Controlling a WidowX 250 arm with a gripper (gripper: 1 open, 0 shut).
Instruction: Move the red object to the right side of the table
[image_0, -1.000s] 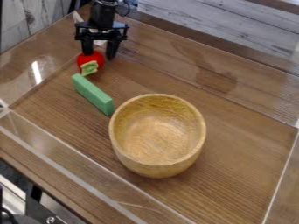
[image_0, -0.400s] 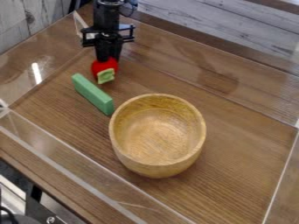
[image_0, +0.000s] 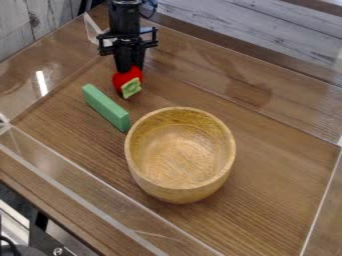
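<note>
I see the gripper (image_0: 126, 70) pinched narrowly on the red toy (image_0: 127, 83), at eleven o'clock from the wooden bowl (image_0: 181, 153), just beside the green block (image_0: 106, 106).

No writing, label, brand, number or sign can be read anywhere in this view. The wooden bowl (image_0: 181, 153), the green block (image_0: 106, 106) and the wood-grain surface (image_0: 267, 110) bear no legible marks. The picture is too small to show finer print.
</note>
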